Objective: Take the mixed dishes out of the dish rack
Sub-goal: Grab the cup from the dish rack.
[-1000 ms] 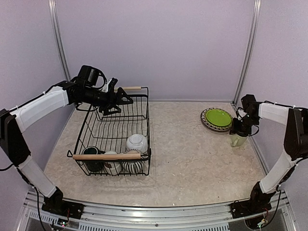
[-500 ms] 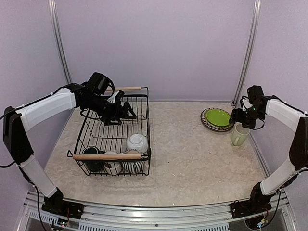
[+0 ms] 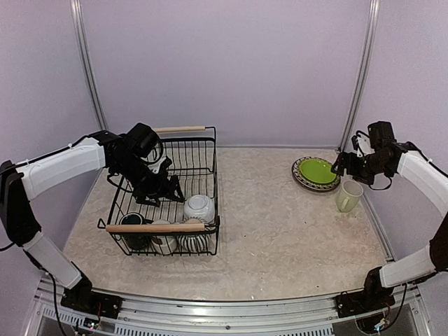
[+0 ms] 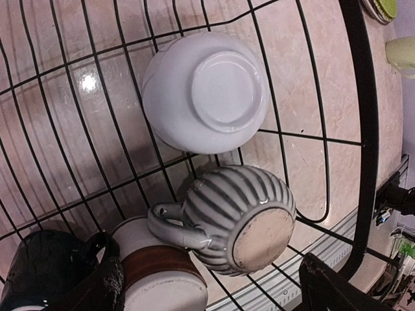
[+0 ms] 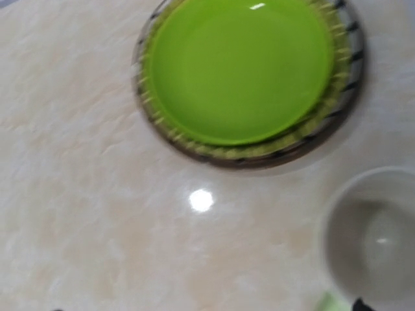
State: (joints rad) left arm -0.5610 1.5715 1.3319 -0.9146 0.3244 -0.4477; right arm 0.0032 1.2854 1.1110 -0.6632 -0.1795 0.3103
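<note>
Left tool point(image 3: 170, 190), wide and empty, hangs in the dish rack point(image 3: 155, 227) over the white mug point(image 4: 240, 217) with the brown band, likely its next grab, while the right tool point(image 3: 345, 163), also spread, hovers above the pale green mug point(image 3: 348, 196) on the tabletop point(image 3: 280, 231).

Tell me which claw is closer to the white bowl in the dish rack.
Left. The left claw hangs over the dish rack, right beside the white bowl; the right claw is far across the table, above the pale green mug.
</note>
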